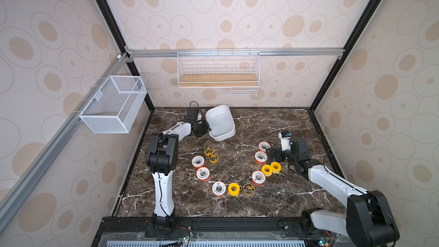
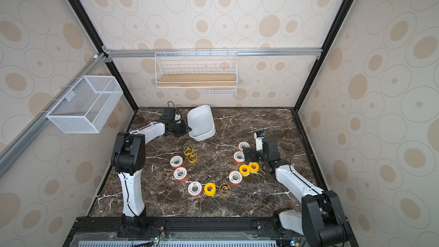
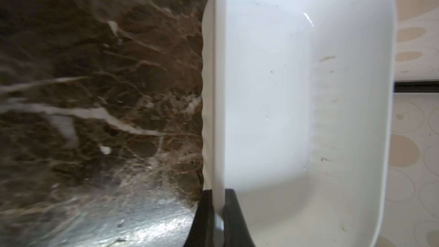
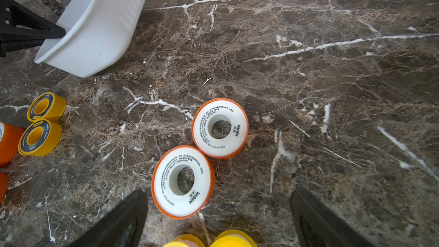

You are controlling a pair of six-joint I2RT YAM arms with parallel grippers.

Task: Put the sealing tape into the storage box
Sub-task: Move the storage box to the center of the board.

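Dark brown marble-patterned tabletop (image 1: pixel 261 119), white-veined. Beige walls (image 1: pixel 237 8) printed with tan ovals. White wire shelf with wooden board (image 1: pixel 218 80) mounted on the rear wall. White mesh basket (image 1: pixel 111 108) to the shelf's left, on the side wall.

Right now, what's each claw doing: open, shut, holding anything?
Left claw: shut on the side wall of the storage box.
Right claw: open, holding nothing, close to the sealing tape.
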